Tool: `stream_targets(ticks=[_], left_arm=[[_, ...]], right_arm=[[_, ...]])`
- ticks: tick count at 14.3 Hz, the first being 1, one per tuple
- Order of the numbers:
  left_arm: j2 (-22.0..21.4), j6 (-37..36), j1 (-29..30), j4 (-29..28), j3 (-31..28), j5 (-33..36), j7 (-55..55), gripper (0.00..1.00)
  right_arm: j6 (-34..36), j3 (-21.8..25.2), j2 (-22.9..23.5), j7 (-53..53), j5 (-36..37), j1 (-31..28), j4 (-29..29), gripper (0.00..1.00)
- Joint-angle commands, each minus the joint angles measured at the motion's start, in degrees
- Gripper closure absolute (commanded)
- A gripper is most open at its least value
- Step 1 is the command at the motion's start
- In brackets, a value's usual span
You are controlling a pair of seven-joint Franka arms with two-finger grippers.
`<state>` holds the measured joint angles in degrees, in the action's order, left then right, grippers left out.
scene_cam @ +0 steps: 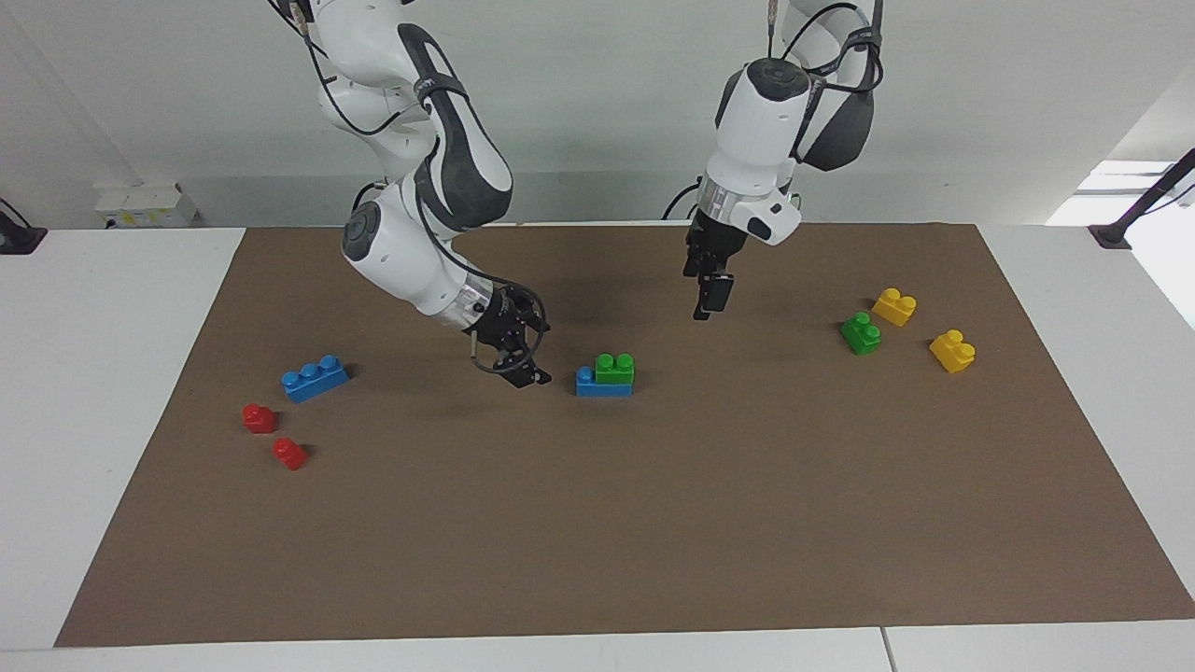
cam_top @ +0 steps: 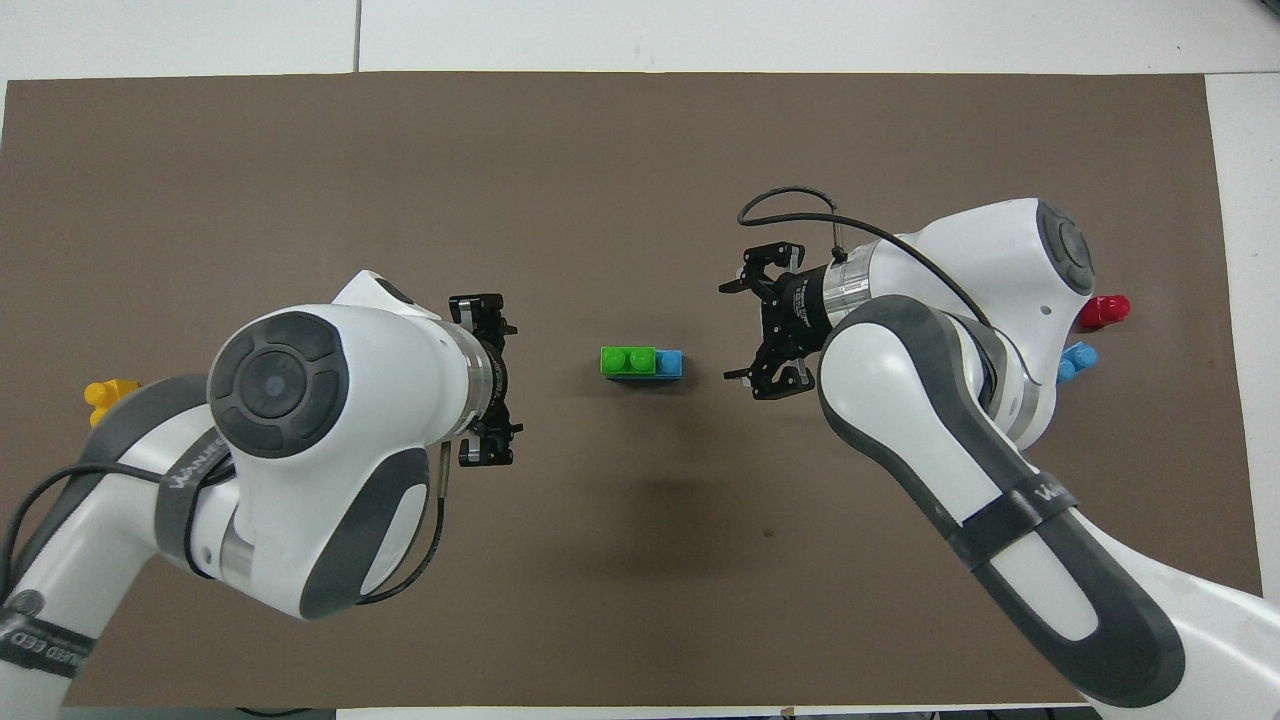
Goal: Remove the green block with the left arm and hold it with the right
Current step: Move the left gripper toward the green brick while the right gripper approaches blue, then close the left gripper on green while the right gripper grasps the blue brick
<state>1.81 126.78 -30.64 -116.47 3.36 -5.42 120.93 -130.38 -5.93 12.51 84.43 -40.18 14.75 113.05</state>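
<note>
Green block (scene_cam: 614,368) is seated on a blue brick (scene_cam: 602,384) at mid-mat. Both grippers, left (scene_cam: 709,301) and right (scene_cam: 516,359), are spread open (nothing held). The blue base should be clamped before any upward pull.

Brown mat (scene_cam: 597,523) covering a white worktop (scene_cam: 103,373). Toward the right arm's end: one blue three-stud brick (scene_cam: 315,377), two red bricks (scene_cam: 259,417) (scene_cam: 289,454). Toward the left arm's end: one darker green brick (scene_cam: 860,332), two yellow bricks (scene_cam: 893,306) (scene_cam: 951,351).
</note>
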Motion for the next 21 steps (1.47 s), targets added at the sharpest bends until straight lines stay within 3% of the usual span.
stream_targets(ticks=[1, 11, 21], left_arm=[[2.7, 1.7, -2.0, 1.4, -0.9, -0.6, 2.9, 0.00], [6.7, 3.8, -5.0, 3.3, -0.9, 0.0, 9.1, 0.00], [15.0, 4.0, -6.1, 9.2, -1.0, 2.8, 14.0, 0.00]], right_arm=[[-3.3, 0.1, -1.2, 0.3, -2.4, 1.1, 2.9, 0.03], [-14.3, 0.0, 6.1, 0.0, -4.4, 5.7, 2.7, 0.03], [-23.0, -0.1, 10.7, -0.3, -6.7, 9.7, 2.3, 0.03]])
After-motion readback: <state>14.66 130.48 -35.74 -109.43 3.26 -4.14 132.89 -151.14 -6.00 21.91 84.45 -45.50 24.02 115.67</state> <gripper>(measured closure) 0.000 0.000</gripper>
